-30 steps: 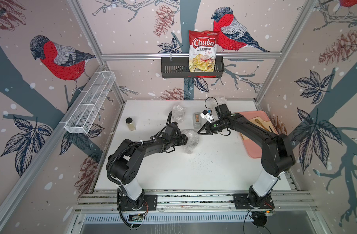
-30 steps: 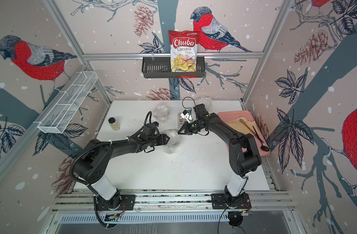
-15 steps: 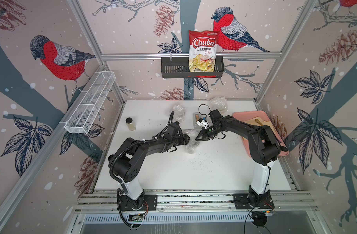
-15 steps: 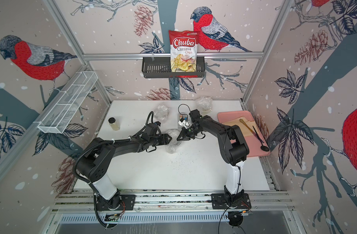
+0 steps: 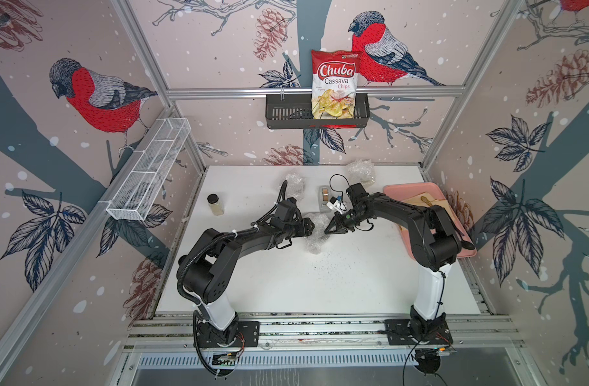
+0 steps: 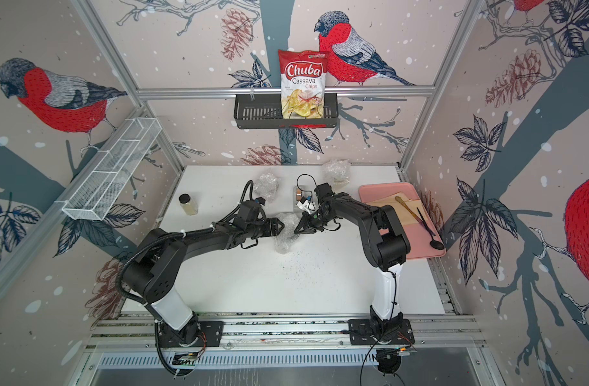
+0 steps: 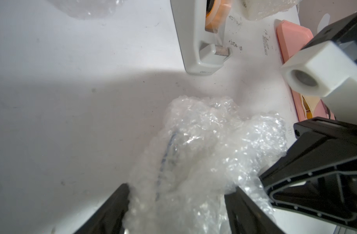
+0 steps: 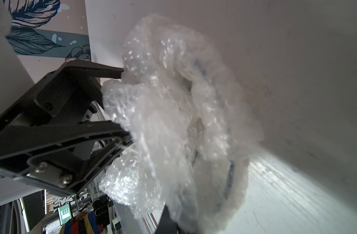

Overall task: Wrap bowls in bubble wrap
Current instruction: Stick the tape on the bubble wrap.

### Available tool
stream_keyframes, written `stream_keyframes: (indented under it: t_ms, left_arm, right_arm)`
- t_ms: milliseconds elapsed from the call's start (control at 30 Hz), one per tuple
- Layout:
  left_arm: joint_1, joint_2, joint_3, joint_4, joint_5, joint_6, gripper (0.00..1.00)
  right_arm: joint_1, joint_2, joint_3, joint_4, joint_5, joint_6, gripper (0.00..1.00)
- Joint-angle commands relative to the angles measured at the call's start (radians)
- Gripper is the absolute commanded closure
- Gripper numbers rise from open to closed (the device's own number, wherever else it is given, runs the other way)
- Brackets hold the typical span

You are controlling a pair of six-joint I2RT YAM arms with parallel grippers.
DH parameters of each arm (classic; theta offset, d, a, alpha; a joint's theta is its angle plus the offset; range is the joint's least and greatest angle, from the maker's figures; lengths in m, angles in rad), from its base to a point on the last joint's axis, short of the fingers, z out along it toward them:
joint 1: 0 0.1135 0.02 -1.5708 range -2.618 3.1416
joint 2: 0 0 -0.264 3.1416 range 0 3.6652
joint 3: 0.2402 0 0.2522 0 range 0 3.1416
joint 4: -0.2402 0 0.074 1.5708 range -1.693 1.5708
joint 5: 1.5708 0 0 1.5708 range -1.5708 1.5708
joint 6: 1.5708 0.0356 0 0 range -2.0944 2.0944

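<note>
Bird-and-pinecone wallpaper lines all three walls, and a black basket [image 5: 286, 113] on the back wall carries a bag of cassava chips [image 5: 335, 85]. Below it the white table [image 5: 320, 284] is speckled with dark crumbs near its middle.

At that middle lies the bubble wrap [image 5: 316, 241], bunched into a loose bundle. Through it the wrist views show the blue rim of a bowl [image 8: 230, 169]. The bundle's long axis runs from the front edge toward the back edge, crosswise to the two arms, which meet it from opposite sides.

The left gripper [image 5: 310, 229] comes from the left edge, its fingers [image 7: 116, 202] spread wide on either side of the bundle's end, touching the plastic but, as far as I can judge, not clamping it. The right gripper [image 5: 328, 230] presses in from the right edge with its fingers clenched. I cannot tell whether a fold is caught between them. Both are equally near.

A tape dispenser [image 5: 325, 199] sits just behind the bundle, so I would guess taping the folds down is close. Two finished-looking bundles [image 5: 295, 182] [image 5: 361, 170] rest near the back edge, a jar [image 5: 215, 204] toward the left edge, and a pink tray [image 5: 407, 187] along the right edge.
</note>
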Motion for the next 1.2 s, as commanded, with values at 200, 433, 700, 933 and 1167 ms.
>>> stream_keyframes:
  t_ms: [200,433,700,933,1167]
  left_arm:
    - [0.004,-0.075,0.061,-0.127,-0.103,0.069,0.18]
    - [0.041,-0.166,0.079,-0.176,-0.115,0.087,0.19]
    - [0.041,-0.278,0.089,-0.150,0.097,0.077,0.54]
    - [-0.011,-0.205,0.068,-0.021,0.269,0.004,0.90]
    - [-0.033,-0.048,0.095,0.083,0.313,-0.025,0.93]
  right_arm:
    - [0.001,0.003,0.002,0.003,-0.004,-0.004,0.93]
    - [0.000,-0.001,0.002,0.004,-0.002,-0.002,0.93]
    - [0.002,-0.001,0.002,0.007,0.001,0.002,0.93]
    - [0.001,0.002,0.004,0.006,0.001,0.001,0.93]
    - [0.002,0.000,0.005,0.005,0.003,0.001,0.93]
